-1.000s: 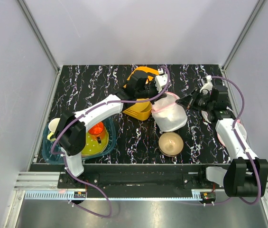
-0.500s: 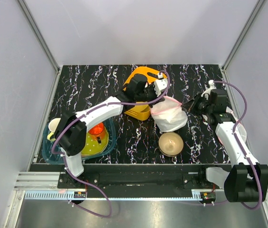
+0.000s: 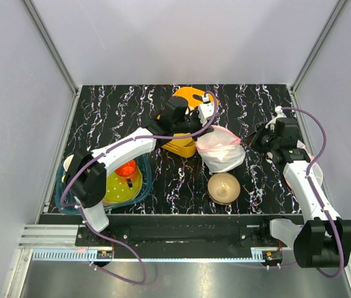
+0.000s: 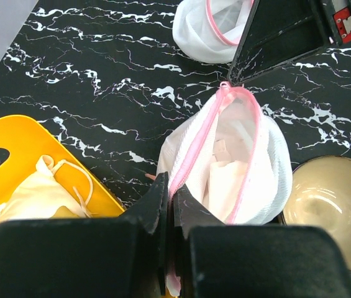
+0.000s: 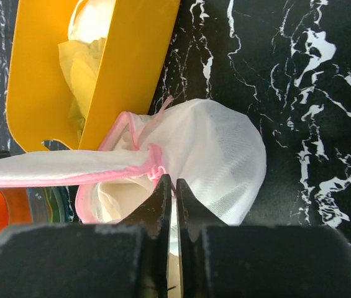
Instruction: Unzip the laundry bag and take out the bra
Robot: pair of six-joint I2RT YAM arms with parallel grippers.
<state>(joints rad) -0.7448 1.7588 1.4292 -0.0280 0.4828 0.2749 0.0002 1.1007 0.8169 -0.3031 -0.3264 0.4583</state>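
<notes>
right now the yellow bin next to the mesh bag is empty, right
Not empty. The yellow bin next to the mesh bag holds a cream cloth; the left wrist view shows it lying inside.

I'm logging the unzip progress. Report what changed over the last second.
The left gripper, jaws shut on the pink trim of the laundry bag, drew slightly left. The right gripper, also shut on the trim, backed off to the right, tugging the bag between them. Nothing was newly grasped or released. The tan bowl and yellow bin stayed put.
</notes>
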